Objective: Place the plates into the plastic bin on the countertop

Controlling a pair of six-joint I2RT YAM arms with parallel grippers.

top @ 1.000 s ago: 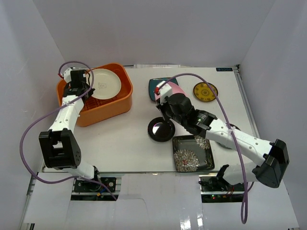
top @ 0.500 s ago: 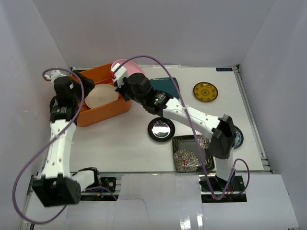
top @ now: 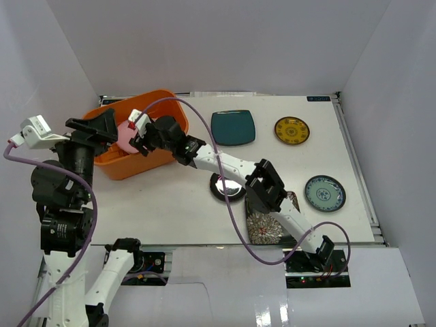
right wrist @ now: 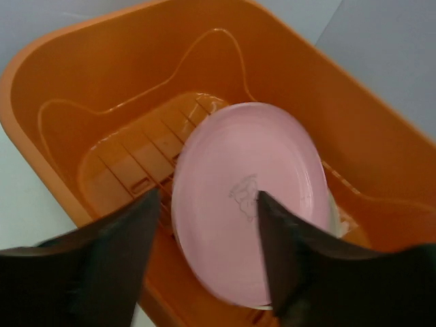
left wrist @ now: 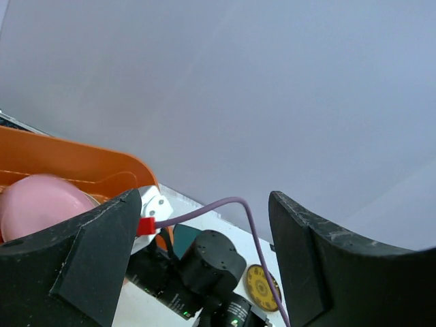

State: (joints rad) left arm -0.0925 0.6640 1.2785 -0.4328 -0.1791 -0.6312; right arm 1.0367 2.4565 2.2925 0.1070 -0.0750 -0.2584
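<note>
The orange plastic bin (top: 146, 162) stands at the back left of the white countertop (top: 170, 204). In the right wrist view a pink plate (right wrist: 248, 197) lies tilted inside the bin (right wrist: 122, 68), on a cream plate whose edge (right wrist: 335, 211) just shows. My right gripper (right wrist: 208, 197) hangs open just above the pink plate, holding nothing. In the top view it (top: 139, 136) is over the bin. My left gripper (top: 101, 129) is raised at the bin's left end, open and empty (left wrist: 204, 197). Teal (top: 233, 127), yellow (top: 291, 129) and light-blue (top: 324, 193) plates lie on the countertop.
A glossy black round plate (top: 225, 187) and a black floral square plate (top: 269, 221) lie near the front, partly under the right arm. Purple cables loop off both arms. Grey walls close in the left, back and right sides.
My right gripper carried the pink plate from mid-table into the bin and opened, letting it go. My left gripper opened, left the cream plate there, rose and drew back left.
</note>
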